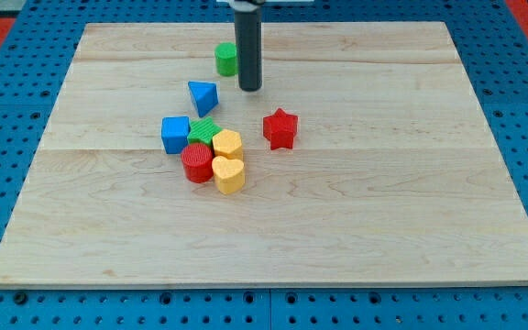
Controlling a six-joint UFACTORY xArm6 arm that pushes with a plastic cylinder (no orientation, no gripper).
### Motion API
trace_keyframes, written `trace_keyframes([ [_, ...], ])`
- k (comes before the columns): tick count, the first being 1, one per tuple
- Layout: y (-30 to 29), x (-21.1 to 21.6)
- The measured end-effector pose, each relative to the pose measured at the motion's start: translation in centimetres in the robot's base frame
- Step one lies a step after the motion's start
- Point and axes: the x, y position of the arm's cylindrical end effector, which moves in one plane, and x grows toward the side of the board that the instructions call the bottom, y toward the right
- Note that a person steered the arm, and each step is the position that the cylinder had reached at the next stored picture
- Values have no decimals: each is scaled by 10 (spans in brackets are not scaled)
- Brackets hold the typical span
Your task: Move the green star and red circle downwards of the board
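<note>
The green star (203, 131) sits in a tight cluster near the board's middle, mostly visible between its neighbours. The red circle (196, 162) touches it from below. My tip (250, 89) is above and to the right of the cluster, apart from both. It stands just right of a green circle (226, 59) near the view's top.
A blue cube (175, 134) lies left of the green star. A yellow hexagon (227, 144) and a yellow heart (229, 173) lie right of the red circle. A blue triangle (203, 96) sits above the cluster. A red star (280, 128) stands alone to the right. The wooden board (383, 211) lies on a blue pegboard.
</note>
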Motion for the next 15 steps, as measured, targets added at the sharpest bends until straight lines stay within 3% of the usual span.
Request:
trace_keyframes([
  [2,-14,-45],
  [4,-16,-36],
  [6,-3,46],
  [8,-59,106],
  [9,-64,174],
  [10,-65,213],
  [11,-67,211],
  [13,-147,181],
  [14,-105,167],
  [15,-103,163],
])
